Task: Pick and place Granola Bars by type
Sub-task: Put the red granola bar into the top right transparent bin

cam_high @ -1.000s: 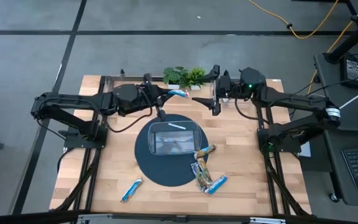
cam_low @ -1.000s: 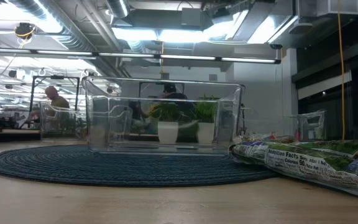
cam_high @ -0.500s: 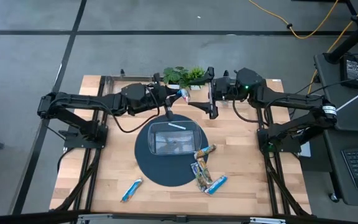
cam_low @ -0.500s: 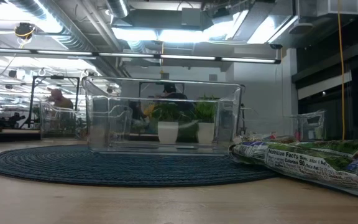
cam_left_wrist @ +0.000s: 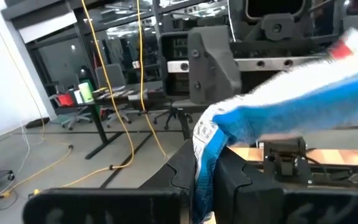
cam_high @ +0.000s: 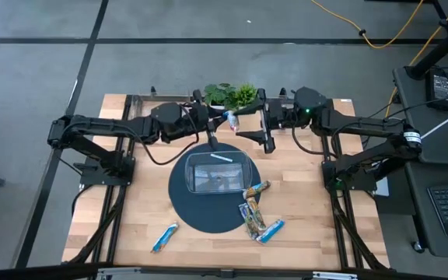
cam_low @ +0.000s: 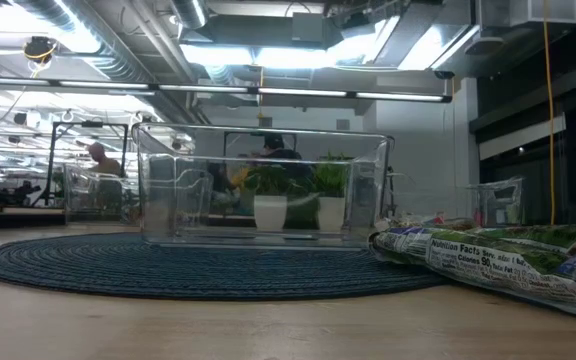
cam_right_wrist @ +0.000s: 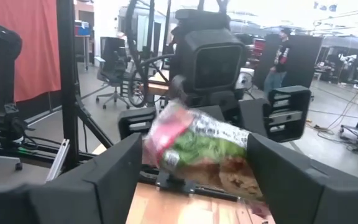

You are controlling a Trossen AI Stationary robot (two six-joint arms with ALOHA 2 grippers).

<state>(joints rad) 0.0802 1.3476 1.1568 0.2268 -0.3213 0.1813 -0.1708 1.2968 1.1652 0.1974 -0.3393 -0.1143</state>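
**Where I work**

My wooden table (cam_high: 302, 194) stands on grey floor (cam_high: 169, 62) crossed by dark lines. Long ceiling lights (cam_low: 258, 50) glow above me. I see office chairs (cam_right_wrist: 114, 68), a red curtain (cam_right_wrist: 33, 56), and yellow cables (cam_left_wrist: 135, 81) hanging down.

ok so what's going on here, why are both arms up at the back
It looks like a handover. The left end effector is shut on a blue granola bar and holds it out above the back of the table. The right end effector faces it, its fingers on either side of the bar's far end. More bars lie by the clear bin on the round mat.
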